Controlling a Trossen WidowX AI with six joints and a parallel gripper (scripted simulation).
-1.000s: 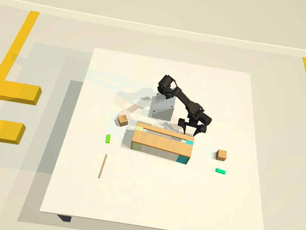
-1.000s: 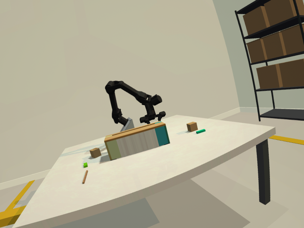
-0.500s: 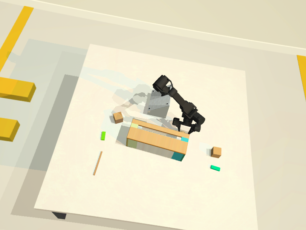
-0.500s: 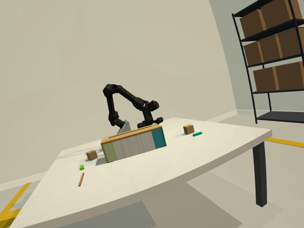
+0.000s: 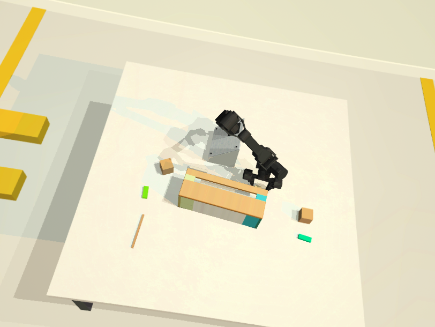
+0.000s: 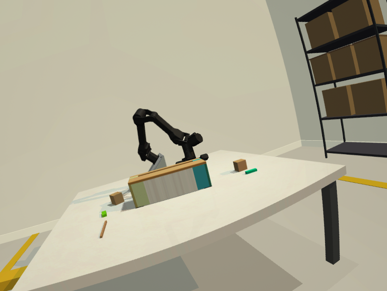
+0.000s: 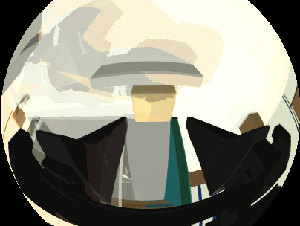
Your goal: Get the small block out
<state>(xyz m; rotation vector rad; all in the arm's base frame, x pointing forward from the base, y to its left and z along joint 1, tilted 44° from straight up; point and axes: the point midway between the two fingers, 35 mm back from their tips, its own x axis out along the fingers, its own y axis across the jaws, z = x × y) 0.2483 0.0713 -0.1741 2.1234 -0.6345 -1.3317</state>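
Note:
The small tan block [image 7: 153, 108] lies on the table at the foot of the box's grey side [image 7: 148, 160], beside a low grey lip [image 7: 146, 70]. The wooden-topped box [image 5: 221, 197] [image 6: 168, 171] stands upright, with an olive end and a teal end. My gripper [image 7: 157, 121] [image 5: 260, 186] is open and low behind the teal end, pointing down. In the wrist view the block appears between and just beyond the fingertips, with gaps on both sides. In the exterior view the box hides the fingertips and the block.
One wooden cube [image 5: 166, 166] [image 6: 116, 198] stands past the olive end, near a lime piece [image 5: 145, 192] [image 6: 104, 213] and a thin stick [image 5: 137, 231] [image 6: 103, 229]. Another cube [image 5: 305, 215] [image 6: 239, 165] and a green bar [image 5: 304, 238] [image 6: 251, 171] lie past the teal end. The grey arm mount [image 5: 225, 146] is behind the box.

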